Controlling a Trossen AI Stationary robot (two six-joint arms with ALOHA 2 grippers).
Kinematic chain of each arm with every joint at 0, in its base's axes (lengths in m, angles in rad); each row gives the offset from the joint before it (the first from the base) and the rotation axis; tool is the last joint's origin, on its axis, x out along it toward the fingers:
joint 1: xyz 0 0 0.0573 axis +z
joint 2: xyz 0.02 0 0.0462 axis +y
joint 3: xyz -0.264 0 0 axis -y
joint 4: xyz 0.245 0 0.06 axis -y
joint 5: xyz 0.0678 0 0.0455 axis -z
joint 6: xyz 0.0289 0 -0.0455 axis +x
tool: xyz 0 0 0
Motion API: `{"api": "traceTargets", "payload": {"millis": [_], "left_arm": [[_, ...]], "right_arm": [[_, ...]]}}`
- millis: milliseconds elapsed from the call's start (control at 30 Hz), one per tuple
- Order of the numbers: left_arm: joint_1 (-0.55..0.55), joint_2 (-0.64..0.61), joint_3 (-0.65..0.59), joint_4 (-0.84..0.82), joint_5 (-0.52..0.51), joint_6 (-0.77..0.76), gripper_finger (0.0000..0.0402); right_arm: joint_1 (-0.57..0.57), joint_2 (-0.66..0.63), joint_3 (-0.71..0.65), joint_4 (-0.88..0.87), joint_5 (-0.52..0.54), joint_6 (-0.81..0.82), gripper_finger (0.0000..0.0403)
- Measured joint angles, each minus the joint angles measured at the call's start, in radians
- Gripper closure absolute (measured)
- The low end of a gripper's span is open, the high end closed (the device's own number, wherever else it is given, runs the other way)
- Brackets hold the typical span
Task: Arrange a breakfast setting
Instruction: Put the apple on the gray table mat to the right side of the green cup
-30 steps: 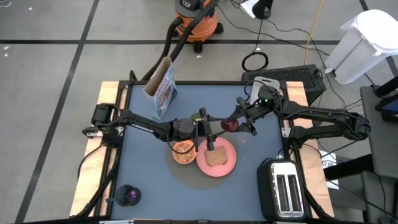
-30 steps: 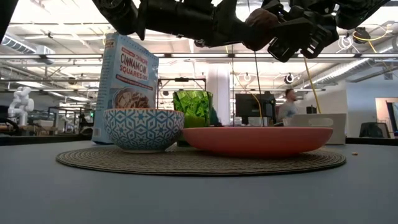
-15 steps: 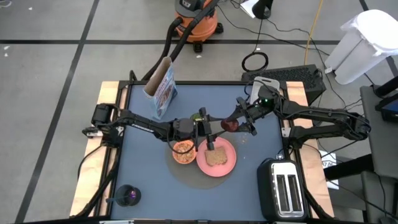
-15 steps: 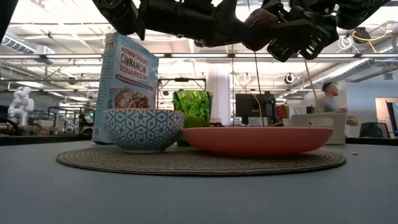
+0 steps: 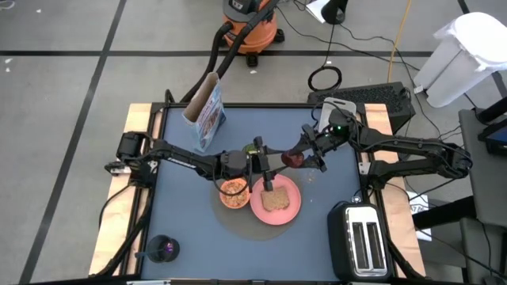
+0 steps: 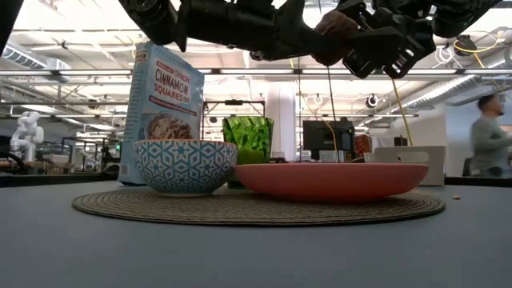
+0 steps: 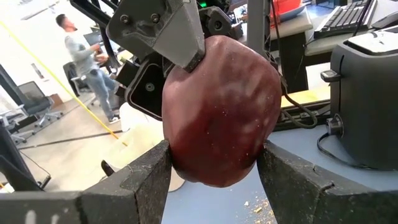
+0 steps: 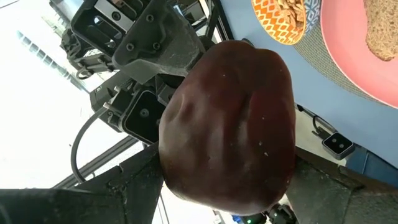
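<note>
Mid-handover, by the look of it. Gripping one dark-red fruit (image 5: 292, 159) from both sides at once, up in the air over the bench (image 5: 182, 198), just beyond the far rim of the pink plate (image 5: 291, 207).

Left jaws clenched on the fruit, pressed against both its flanks in the left wrist view. Right jaws clenched on it too, reaching in from the opposite side, flanking it in the right wrist view.

No change over the last second in arms or fruit: same pose, same height, same double hold. Only movement out in the room, where a person (image 6: 488, 136) has walked across to the right edge of the low view.

Probably means a pause at the point of transfer, with neither side letting go yet. Next, likely one pair of jaws to release and the other to carry the fruit down.

Already in place on the round mat (image 6: 240, 210): toast (image 5: 275, 199) on the plate, bowl (image 5: 233, 192) of cereal touching the plate, green cup (image 6: 248, 140) behind them. Cereal box (image 5: 207, 115) upright at the far left, well apart from the mat.
</note>
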Motion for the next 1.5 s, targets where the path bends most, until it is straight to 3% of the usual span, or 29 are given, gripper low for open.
{"api": "traceTargets", "payload": {"millis": [633, 1500], "left_arm": [[0.0, 0.0, 0.0, 0.0, 0.001, -0.001, 0.0174], [0.0, 0.0, -0.001, -0.002, -0.005, 0.007, 0.0174]], "right_arm": [[0.0, 0.0, 0.0, -0.006, 0.002, -0.002, 0.0119], [0.0, -0.001, 0.0, -0.009, 0.022, -0.128, 0.0119]]}}
